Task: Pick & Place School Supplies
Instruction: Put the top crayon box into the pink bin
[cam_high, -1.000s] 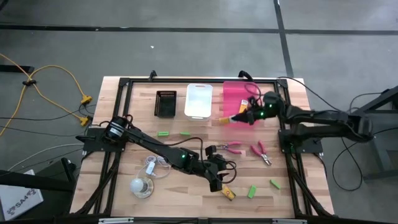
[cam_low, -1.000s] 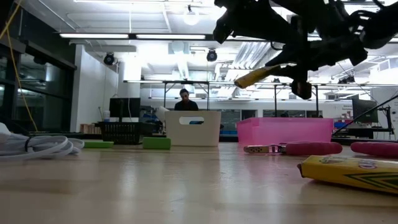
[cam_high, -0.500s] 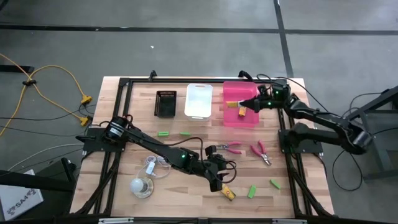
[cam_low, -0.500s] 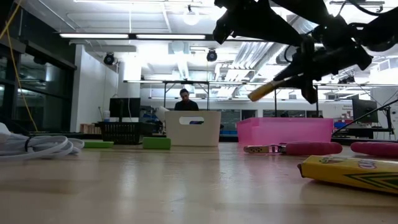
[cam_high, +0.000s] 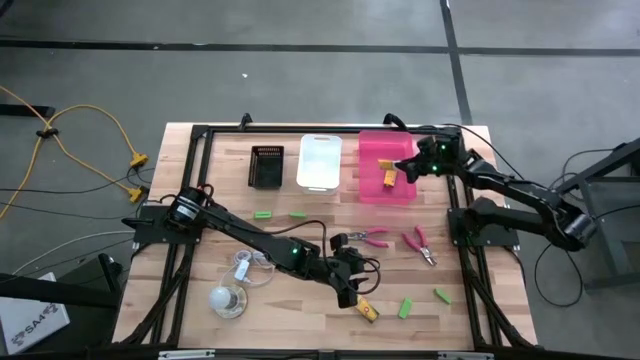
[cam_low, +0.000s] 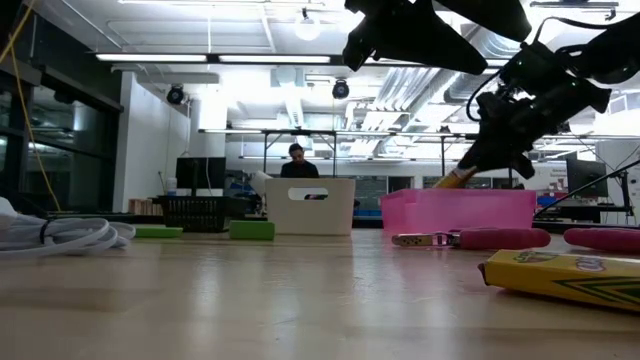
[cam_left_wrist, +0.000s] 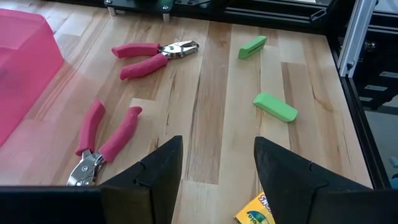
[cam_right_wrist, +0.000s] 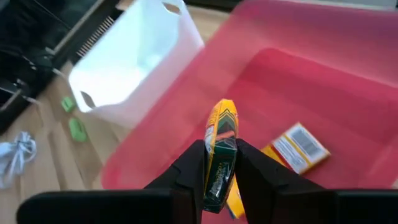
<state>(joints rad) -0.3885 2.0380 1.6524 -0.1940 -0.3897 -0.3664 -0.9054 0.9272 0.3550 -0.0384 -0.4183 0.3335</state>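
School supplies lay in two places: some on the wooden table (cam_high: 300, 235), some in the translucent pink plastic bin (cam_high: 377, 170) at the back. We held one yellow-orange crayon packet (cam_right_wrist: 220, 152) pinched between the closed fingers of our right gripper (cam_right_wrist: 219, 180), tilted above the pink bin, where another yellow-orange packet with a barcode (cam_right_wrist: 297, 148) already lay. Beside the pink bin stood a white plastic bin (cam_high: 320, 160) and a small black basket (cam_high: 267, 165).

Our left gripper (cam_left_wrist: 217, 163) hovered with its jaws apart and empty over the table's near edge, just above a third yellow packet (cam_left_wrist: 256, 213). Two pink-handled pliers (cam_left_wrist: 154, 53) (cam_left_wrist: 102, 140) and two green blocks (cam_left_wrist: 252, 46) (cam_left_wrist: 275, 106) lay ahead of it.
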